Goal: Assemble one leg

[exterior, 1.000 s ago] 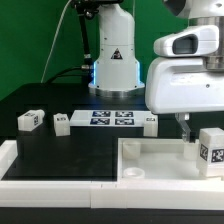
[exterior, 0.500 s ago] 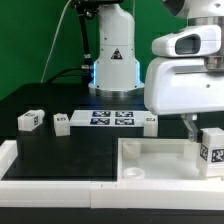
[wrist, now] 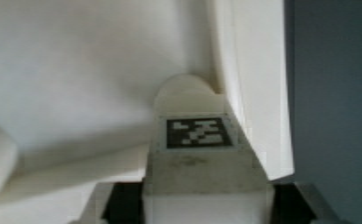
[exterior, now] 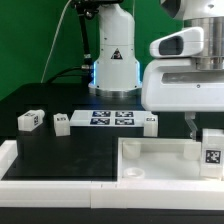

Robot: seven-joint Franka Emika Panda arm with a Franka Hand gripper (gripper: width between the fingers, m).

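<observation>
My gripper (exterior: 208,135) is shut on a white leg (exterior: 211,150) with a black-and-white tag and holds it over the right side of the large white tabletop (exterior: 160,158). In the wrist view the leg (wrist: 201,140) fills the space between the two dark fingers (wrist: 128,202), with the tabletop's raised rim (wrist: 249,90) beside it. Two more legs lie on the black table: one (exterior: 29,120) at the exterior view's left and one (exterior: 61,123) next to the marker board. A further leg (exterior: 148,122) lies at the board's other end.
The marker board (exterior: 110,119) lies at mid-table in front of the arm's base (exterior: 113,65). A white border (exterior: 60,186) runs along the table's front and left edges.
The arm has shifted slightly towards the exterior view's left and the held leg has turned, staying at about the same height.
</observation>
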